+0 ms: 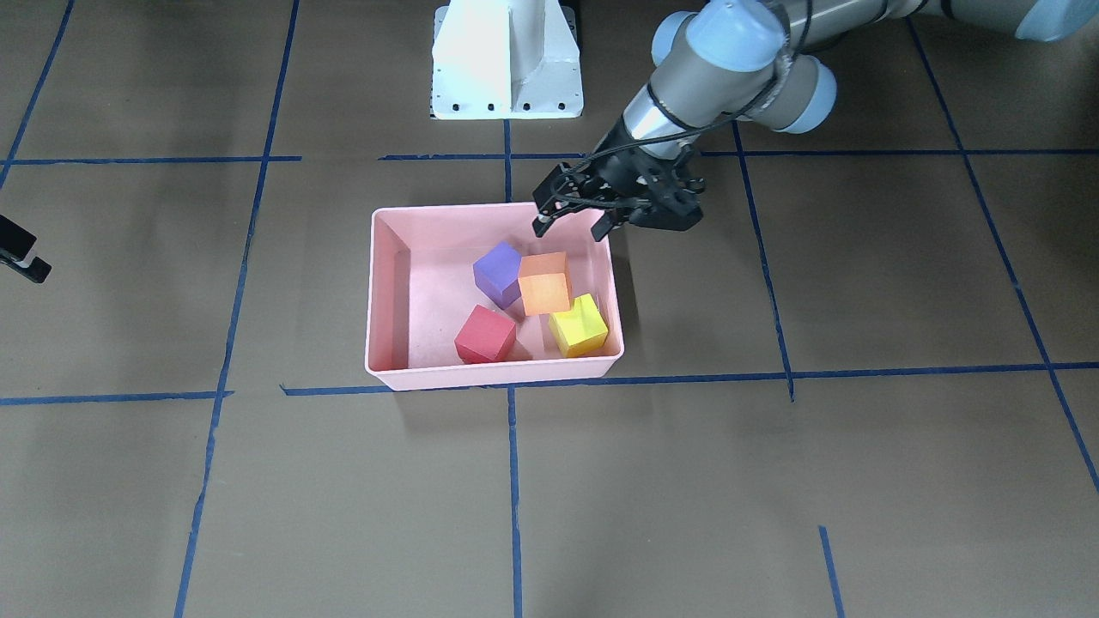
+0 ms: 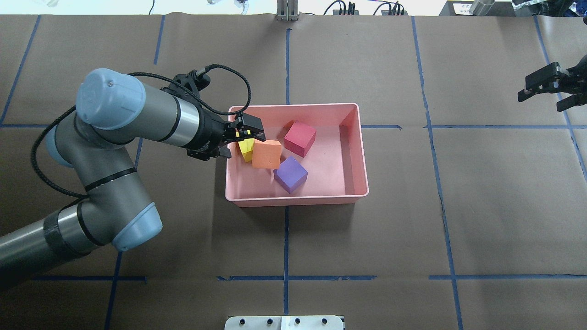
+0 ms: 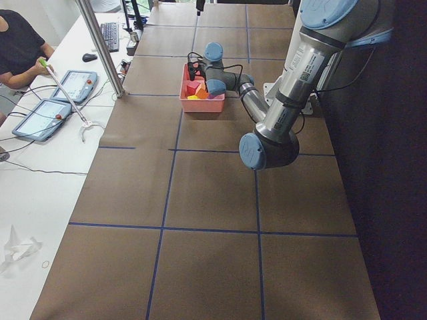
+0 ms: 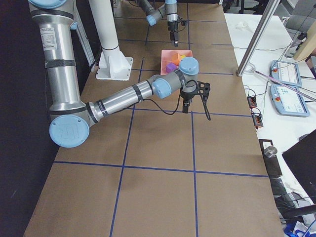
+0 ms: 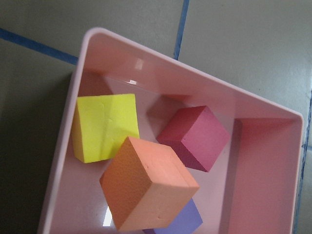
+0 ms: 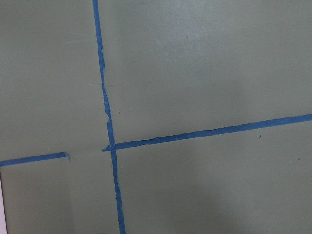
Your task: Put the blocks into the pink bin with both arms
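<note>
Closest to the left wrist camera, the orange block (image 5: 148, 183) sits tilted in the pink bin (image 1: 494, 371), covering part of the purple block (image 5: 183, 222) and touching the yellow-green block (image 5: 105, 126), with the red block (image 5: 192, 139) just beside them. All four lie in the bin's half nearer the left arm (image 2: 137, 110). The left end effector (image 1: 569, 230) hangs over the bin's rim with its fingers spread and nothing between them. The right end effector (image 2: 541, 101) hovers well apart over bare desk (image 1: 859, 481), its fingers also parted and empty. Brown paper covers the desk, marked into large squares by blue tape (image 1: 513, 481). A white pedestal (image 1: 506, 60) stands behind the bin. Along the side opposite the pedestal runs a white side table (image 3: 40, 187) with tablets (image 3: 40, 119), a metal pole (image 3: 100, 47) and a seated person (image 3: 20, 47).
</note>
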Controlling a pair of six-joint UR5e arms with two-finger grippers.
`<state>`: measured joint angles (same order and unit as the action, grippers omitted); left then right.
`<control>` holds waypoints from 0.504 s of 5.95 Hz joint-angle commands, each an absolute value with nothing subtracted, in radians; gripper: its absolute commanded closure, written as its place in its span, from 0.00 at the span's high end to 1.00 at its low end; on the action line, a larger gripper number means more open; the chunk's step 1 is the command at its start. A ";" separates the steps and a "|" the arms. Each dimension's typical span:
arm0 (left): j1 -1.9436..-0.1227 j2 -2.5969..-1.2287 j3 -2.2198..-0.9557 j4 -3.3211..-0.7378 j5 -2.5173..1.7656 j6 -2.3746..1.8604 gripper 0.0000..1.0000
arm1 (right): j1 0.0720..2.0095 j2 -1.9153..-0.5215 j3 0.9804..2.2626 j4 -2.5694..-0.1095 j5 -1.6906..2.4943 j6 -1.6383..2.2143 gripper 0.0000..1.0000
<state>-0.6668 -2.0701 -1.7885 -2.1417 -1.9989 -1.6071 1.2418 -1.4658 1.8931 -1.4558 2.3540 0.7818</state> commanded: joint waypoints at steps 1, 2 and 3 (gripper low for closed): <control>-0.760 -1.935 -1.909 -2.141 -2.008 -1.603 1.00 | 1.270 -1.463 1.891 -1.459 2.356 0.761 1.00; -0.823 -1.869 -1.939 -2.141 -2.064 -1.510 1.00 | 1.316 -1.469 1.884 -1.474 2.359 0.680 1.00; -0.859 -1.768 -1.981 -2.140 -2.094 -1.356 1.00 | 1.365 -1.477 1.856 -1.474 2.367 0.617 1.00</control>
